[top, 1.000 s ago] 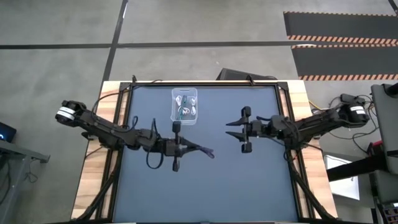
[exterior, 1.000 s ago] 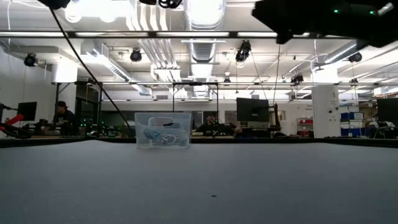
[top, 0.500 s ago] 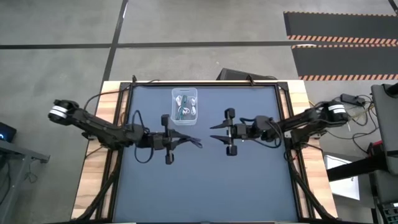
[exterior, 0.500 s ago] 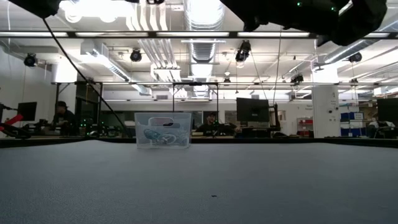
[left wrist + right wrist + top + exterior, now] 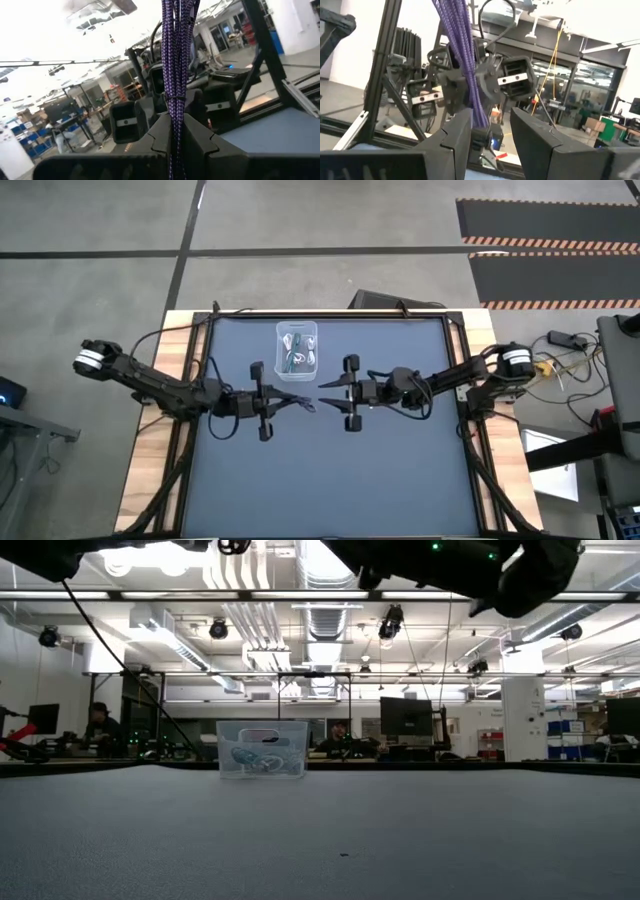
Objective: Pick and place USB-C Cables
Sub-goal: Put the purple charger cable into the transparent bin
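Currently we hold dark purple braided USB-C cable bundle [image 5: 174,75] clamped in left gripper [image 5: 272,402], mid-air beside clear plastic bin [image 5: 297,349]. Right gripper [image 5: 322,391] faces it, jaws spread. Handover step; next, right closes on bundle.

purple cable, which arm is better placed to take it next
Right, probably. The left hand is shut on the purple cable, holding it above the table. The right hand faces it with open fingers just short of the bundle, so it seems set to close on it.
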Controlling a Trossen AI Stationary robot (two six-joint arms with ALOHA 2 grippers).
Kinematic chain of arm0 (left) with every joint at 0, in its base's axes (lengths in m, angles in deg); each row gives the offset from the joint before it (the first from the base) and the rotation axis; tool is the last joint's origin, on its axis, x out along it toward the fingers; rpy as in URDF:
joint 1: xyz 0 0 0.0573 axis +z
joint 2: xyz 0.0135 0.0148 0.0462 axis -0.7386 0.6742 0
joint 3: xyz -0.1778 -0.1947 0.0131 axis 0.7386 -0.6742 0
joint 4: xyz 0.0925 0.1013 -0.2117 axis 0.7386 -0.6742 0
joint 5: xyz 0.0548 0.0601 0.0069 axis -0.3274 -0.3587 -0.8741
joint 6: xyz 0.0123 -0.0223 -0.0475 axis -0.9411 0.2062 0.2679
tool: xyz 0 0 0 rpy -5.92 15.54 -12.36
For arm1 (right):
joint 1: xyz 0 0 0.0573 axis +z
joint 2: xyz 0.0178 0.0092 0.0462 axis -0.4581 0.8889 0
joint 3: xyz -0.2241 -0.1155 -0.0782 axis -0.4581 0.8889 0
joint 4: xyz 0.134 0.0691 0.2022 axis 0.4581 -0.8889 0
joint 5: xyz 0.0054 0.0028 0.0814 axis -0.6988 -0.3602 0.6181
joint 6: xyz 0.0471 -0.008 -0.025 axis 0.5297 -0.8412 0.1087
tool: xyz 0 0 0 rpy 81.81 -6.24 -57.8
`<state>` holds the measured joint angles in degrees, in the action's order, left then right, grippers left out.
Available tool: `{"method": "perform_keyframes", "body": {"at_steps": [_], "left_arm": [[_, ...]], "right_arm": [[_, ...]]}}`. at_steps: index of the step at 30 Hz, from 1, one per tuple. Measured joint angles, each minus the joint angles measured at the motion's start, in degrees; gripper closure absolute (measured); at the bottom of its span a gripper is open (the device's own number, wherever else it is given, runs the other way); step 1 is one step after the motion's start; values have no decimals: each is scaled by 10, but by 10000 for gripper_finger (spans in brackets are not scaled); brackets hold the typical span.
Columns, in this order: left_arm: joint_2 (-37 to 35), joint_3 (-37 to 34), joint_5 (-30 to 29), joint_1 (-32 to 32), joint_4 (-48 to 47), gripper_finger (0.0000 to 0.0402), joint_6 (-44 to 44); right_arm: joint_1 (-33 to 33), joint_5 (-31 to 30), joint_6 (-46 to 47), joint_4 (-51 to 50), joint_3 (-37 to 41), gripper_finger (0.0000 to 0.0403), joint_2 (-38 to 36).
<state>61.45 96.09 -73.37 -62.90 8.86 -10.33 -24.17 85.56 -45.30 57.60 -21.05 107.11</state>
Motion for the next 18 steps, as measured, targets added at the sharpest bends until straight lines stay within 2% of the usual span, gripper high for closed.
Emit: {"method": "perform_keyframes", "body": {"at_steps": [8, 18], "left_arm": [[3, -5, -23, 3, -5, 391, 0], [7, -5, -41, 3, -7, 391, 4]], "right_arm": [[0, 0, 3, -4, -35, 268, 15], [0, 0, 9, -9, -57, 215, 19]]}}
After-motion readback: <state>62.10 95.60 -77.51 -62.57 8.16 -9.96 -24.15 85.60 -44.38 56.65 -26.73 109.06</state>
